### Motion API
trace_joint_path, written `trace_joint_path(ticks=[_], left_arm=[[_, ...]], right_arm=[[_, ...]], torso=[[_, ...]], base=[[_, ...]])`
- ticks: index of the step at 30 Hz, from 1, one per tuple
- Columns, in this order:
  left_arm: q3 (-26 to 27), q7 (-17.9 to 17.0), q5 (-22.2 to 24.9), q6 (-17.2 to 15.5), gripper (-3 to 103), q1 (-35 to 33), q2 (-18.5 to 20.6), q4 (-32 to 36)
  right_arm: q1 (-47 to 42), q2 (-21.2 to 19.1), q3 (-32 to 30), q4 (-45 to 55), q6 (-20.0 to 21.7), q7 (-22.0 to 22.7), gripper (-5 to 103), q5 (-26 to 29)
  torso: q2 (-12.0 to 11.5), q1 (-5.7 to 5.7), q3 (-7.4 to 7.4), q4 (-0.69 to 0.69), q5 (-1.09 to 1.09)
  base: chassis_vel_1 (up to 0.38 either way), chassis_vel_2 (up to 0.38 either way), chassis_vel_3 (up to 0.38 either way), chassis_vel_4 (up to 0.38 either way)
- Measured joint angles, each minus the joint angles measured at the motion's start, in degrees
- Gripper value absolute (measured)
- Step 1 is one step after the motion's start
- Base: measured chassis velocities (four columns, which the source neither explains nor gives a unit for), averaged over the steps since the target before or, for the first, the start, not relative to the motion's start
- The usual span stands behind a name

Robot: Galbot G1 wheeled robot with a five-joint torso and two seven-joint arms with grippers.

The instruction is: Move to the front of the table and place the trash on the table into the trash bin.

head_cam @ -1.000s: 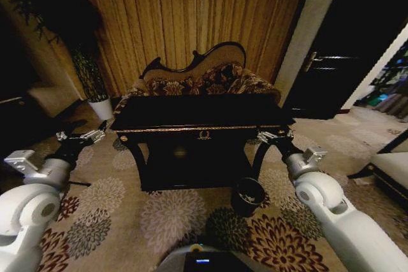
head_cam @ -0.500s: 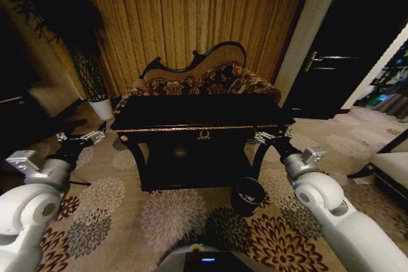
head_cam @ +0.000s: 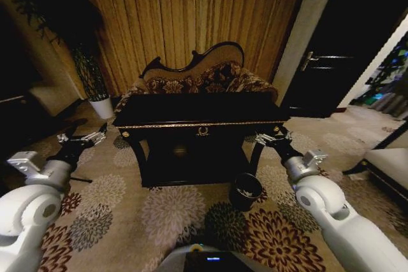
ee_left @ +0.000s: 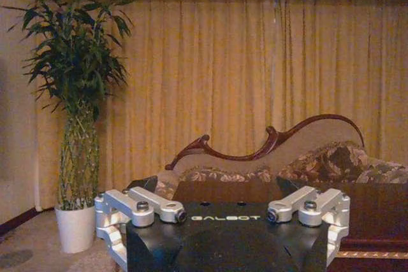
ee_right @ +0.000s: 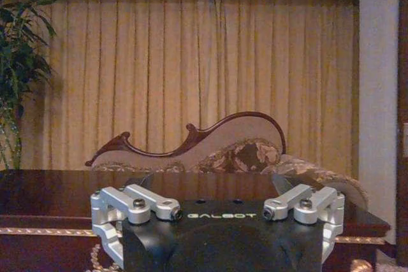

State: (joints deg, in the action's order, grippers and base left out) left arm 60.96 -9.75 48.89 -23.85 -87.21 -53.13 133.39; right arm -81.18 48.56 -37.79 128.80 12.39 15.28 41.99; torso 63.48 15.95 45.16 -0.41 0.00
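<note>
Standing square ahead in the head view, the table (head_cam: 201, 116) shows its long front edge with gold trim and a gold emblem at centre, its glossy black top too dark to show whether any trash lies on it. Patterned carpet (head_cam: 172, 211) lies open between the robot and the table's front, with more bare floor running out to either side of the curved legs. The trash bin (head_cam: 245, 190) sits on the carpet just before the table's front right leg, much lower than the tabletop, its mouth facing up; the inside is black with a few pale flecks, too small to tell what they are. The left gripper (head_cam: 81, 138) is held out over the carpet, well to the left of the table's left front corner, and its fingers stand apart. The right gripper (head_cam: 273, 137) is held out close to the table's right front corner, above and slightly behind the bin, fingers likewise spread. Each wrist view looks level across its own gripper body toward the table's edge, with nothing between the fingers. Behind the table, close against its far edge, is a carved-back sofa (head_cam: 197, 78), and behind that a wall of gold curtains (head_cam: 191, 17). A tall plant in a white pot (head_cam: 102, 107) stands off the table's left rear corner, and a dark door (head_cam: 328, 55) closes the right side of the room.
</note>
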Motion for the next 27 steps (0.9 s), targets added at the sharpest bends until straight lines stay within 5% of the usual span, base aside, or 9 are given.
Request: trace_joint_path(ticks=[27], left_arm=[[0.04, 0.24, -0.07, 0.12, 100, -0.36, -0.09, 0.13]], right_arm=[[-1.66, 0.7, -1.51, -0.8, -1.25, -0.09, 100, -0.22]], torso=[[0.01, -0.01, -0.01, 0.0, -0.01]], base=[[0.097, -0.1, -0.098, 0.093]])
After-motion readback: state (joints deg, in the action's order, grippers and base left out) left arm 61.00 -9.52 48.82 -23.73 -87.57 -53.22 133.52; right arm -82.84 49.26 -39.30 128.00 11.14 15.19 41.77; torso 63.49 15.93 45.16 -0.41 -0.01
